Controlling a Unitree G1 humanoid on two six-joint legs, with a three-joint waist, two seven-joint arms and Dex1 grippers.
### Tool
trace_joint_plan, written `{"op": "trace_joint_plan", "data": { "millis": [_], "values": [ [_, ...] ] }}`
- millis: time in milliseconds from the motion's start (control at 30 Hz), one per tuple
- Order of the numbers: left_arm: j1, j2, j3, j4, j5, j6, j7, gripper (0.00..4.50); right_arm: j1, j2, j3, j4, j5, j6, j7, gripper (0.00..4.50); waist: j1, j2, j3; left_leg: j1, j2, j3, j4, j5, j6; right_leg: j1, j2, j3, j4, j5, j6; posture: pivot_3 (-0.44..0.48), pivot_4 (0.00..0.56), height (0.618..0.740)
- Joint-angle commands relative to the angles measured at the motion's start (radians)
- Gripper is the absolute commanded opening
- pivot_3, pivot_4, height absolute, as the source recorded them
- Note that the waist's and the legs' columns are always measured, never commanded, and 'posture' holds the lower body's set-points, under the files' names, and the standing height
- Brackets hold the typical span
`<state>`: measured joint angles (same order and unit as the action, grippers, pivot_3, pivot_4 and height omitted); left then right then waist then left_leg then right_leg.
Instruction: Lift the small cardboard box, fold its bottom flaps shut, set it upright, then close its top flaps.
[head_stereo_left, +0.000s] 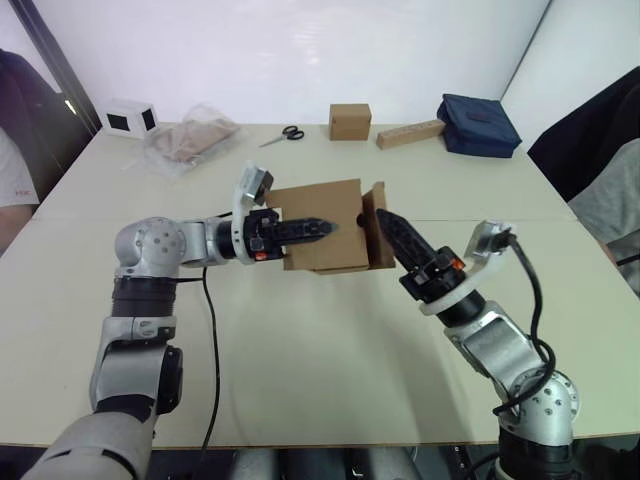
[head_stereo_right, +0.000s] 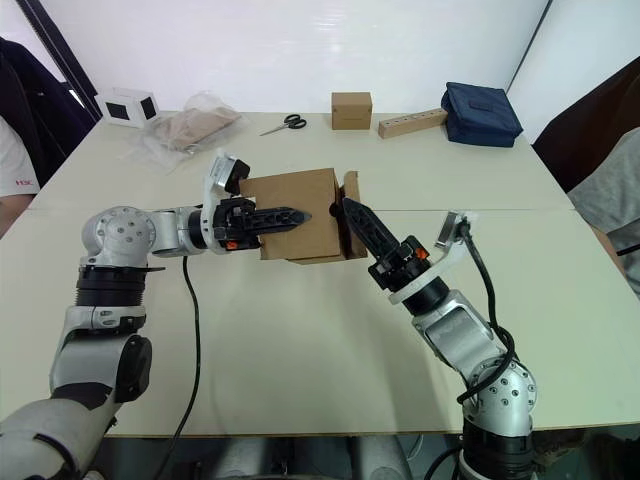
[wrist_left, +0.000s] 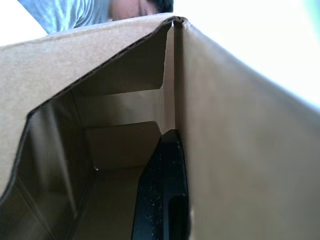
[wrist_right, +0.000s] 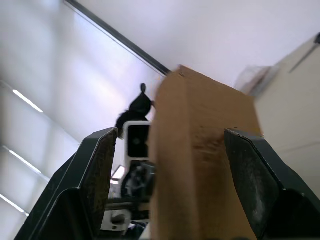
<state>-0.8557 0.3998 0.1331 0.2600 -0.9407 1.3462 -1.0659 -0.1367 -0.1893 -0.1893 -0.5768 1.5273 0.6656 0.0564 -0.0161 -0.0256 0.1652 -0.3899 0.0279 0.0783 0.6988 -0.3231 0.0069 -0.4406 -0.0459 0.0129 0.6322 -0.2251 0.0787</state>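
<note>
The box (head_stereo_left: 322, 226) is held up well above the table (head_stereo_left: 330, 350), mid-table, the left gripper (head_stereo_left: 300, 230) pinching one wall with a finger inside. The right gripper (head_stereo_right: 362, 222), jaws wide, straddles a flap (wrist_right: 200, 165) at the far end. I'd say the bottom-flap folding is under way; next, that flap wants pressing flat.

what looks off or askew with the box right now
The small cardboard box is held above the table, tipped on its side. One flap at its right end sticks out unfolded, straddled by the open right gripper. The left gripper pinches a box wall.
</note>
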Motion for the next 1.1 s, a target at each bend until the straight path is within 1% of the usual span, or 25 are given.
{"op": "trace_joint_plan", "data": {
  "millis": [33, 267, 367, 433, 767, 1100],
  "values": [
    [-0.004, 0.001, 0.012, -0.022, -0.018, -0.010, 0.001, 0.00, -0.010, -0.023, 0.013, -0.050, 0.024, -0.023, 0.001, 3.50, 0.000, 0.000, 0.000, 0.000, 0.000, 0.000, 0.000, 0.000, 0.000, 0.000, 0.000, 0.000, 0.000, 0.000, 0.000, 0.000, 0.150, 0.740],
    [-0.004, -0.001, 0.013, -0.027, -0.022, -0.010, 0.005, 0.00, 0.000, -0.041, 0.040, -0.031, -0.013, -0.045, -0.002, 3.50, 0.000, 0.000, 0.000, 0.000, 0.000, 0.000, 0.000, 0.000, 0.000, 0.000, 0.000, 0.000, 0.000, 0.000, 0.000, 0.000, 0.150, 0.740],
    [-0.004, -0.003, 0.015, -0.028, -0.021, -0.013, 0.008, 0.00, 0.001, -0.041, 0.043, -0.025, -0.021, -0.056, -0.003, 2.69, 0.000, 0.000, 0.000, 0.000, 0.000, 0.000, 0.000, 0.000, 0.000, 0.000, 0.000, 0.000, 0.000, 0.000, 0.000, 0.000, 0.150, 0.740],
    [-0.001, -0.002, 0.015, -0.033, -0.022, -0.012, 0.009, 0.00, 0.003, -0.052, 0.046, -0.024, -0.039, -0.055, -0.005, 1.89, 0.000, 0.000, 0.000, 0.000, 0.000, 0.000, 0.000, 0.000, 0.000, 0.000, 0.000, 0.000, 0.000, 0.000, 0.000, 0.000, 0.150, 0.740],
    [0.004, 0.002, 0.015, -0.039, -0.029, -0.012, 0.010, 0.00, 0.023, -0.086, 0.033, -0.001, -0.105, -0.069, 0.020, 1.89, 0.001, 0.000, 0.000, 0.000, 0.000, 0.000, 0.000, 0.000, 0.000, 0.000, 0.000, 0.000, 0.000, -0.001, -0.002, 0.000, 0.150, 0.740],
    [0.007, 0.002, 0.014, -0.047, -0.036, -0.007, 0.021, 0.00, 0.009, -0.086, 0.023, 0.010, -0.109, -0.088, 0.030, 1.89, 0.001, 0.000, 0.000, 0.000, 0.000, 0.000, 0.000, 0.000, 0.000, 0.000, 0.000, 0.000, 0.000, -0.001, -0.002, 0.000, 0.150, 0.740]
  ]
}}
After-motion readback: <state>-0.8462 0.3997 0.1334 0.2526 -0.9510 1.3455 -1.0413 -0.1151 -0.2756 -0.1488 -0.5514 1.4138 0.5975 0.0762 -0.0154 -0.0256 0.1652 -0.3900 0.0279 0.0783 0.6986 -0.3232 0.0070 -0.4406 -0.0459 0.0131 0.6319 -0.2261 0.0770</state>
